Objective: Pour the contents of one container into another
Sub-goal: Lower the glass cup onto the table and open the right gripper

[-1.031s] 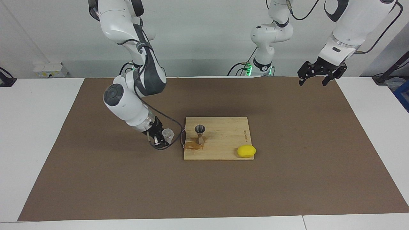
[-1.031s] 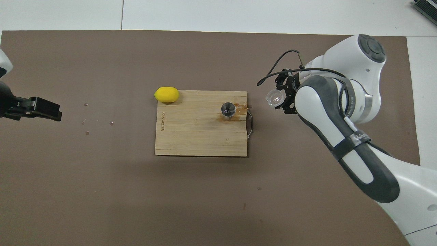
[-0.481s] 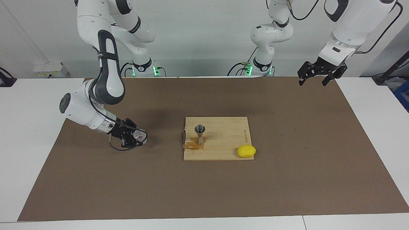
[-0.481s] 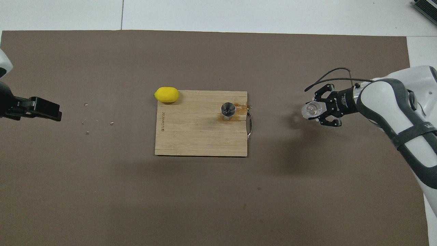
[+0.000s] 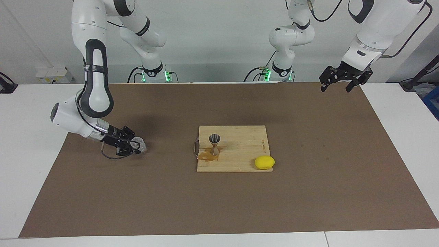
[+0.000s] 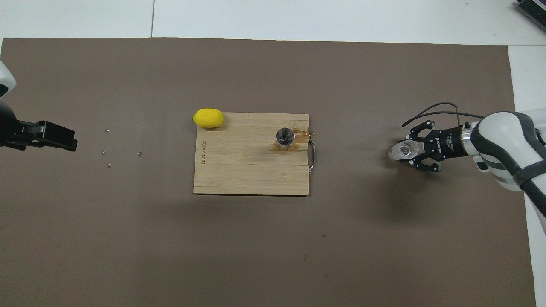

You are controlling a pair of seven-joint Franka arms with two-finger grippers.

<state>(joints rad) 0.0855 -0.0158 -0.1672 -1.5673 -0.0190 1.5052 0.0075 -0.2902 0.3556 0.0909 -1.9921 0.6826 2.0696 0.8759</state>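
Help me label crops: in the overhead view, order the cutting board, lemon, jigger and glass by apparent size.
1. cutting board
2. lemon
3. jigger and glass: look alike, unranked.

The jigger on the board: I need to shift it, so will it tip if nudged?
Probably. The jigger stands tall on a narrow waist, so a high push could topple it. The brown spill at its foot may let it slide.

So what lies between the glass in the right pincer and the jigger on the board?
Only bare brown mat and the board's metal handle, clearest in the overhead view.
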